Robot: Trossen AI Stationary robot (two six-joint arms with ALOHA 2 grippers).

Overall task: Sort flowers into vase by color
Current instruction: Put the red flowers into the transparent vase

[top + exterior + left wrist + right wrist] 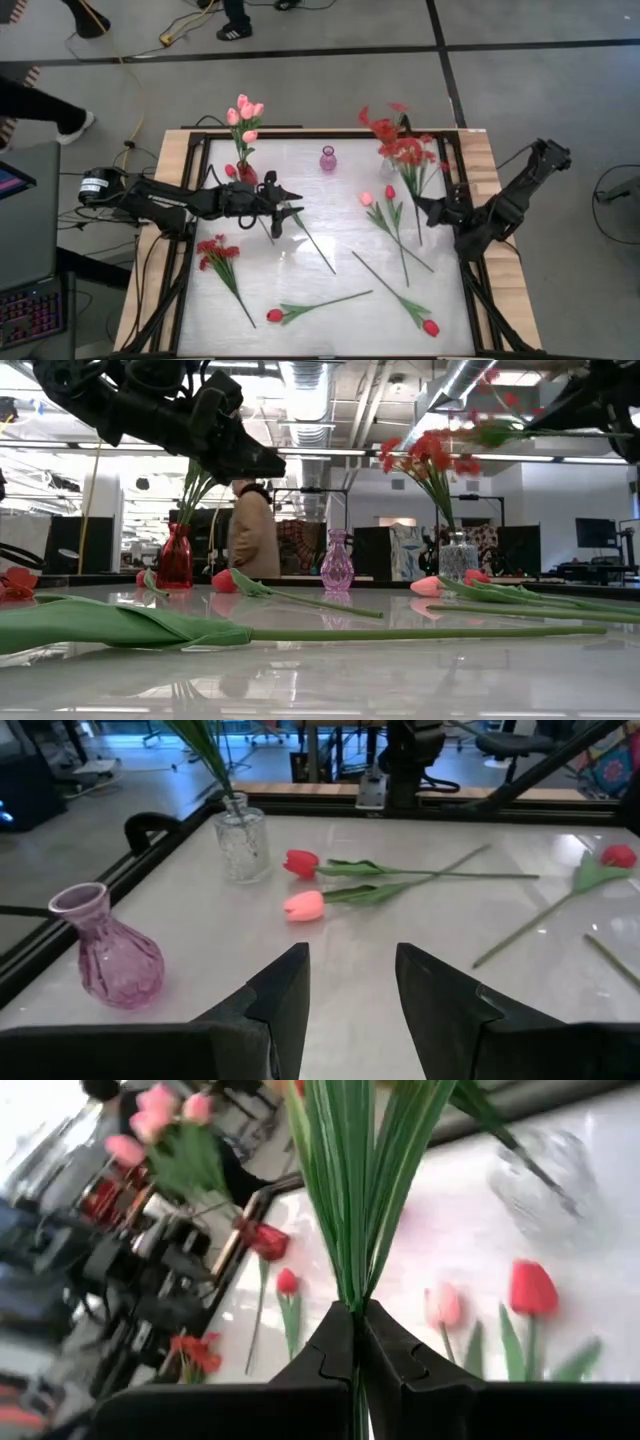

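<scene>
While pink tulips (243, 113) fill the red vase (246, 175) and the right gripper (420, 208), pinched on a red spray (402, 148), feeds the clear vase (458, 554), the left gripper (289, 199) hovers empty, half-open beside the red vase, with seven flowers lying loose and the purple vase (328, 158) unfilled.

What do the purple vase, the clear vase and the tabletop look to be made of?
The small purple bulbous vase looks like tinted, faceted glass: translucent, light glinting off it. The clear cylindrical vase looks like textured glass, stems showing through. The white glossy tabletop mirrors the flowers, so polished laminate or acrylic; which, I cannot tell.
</scene>
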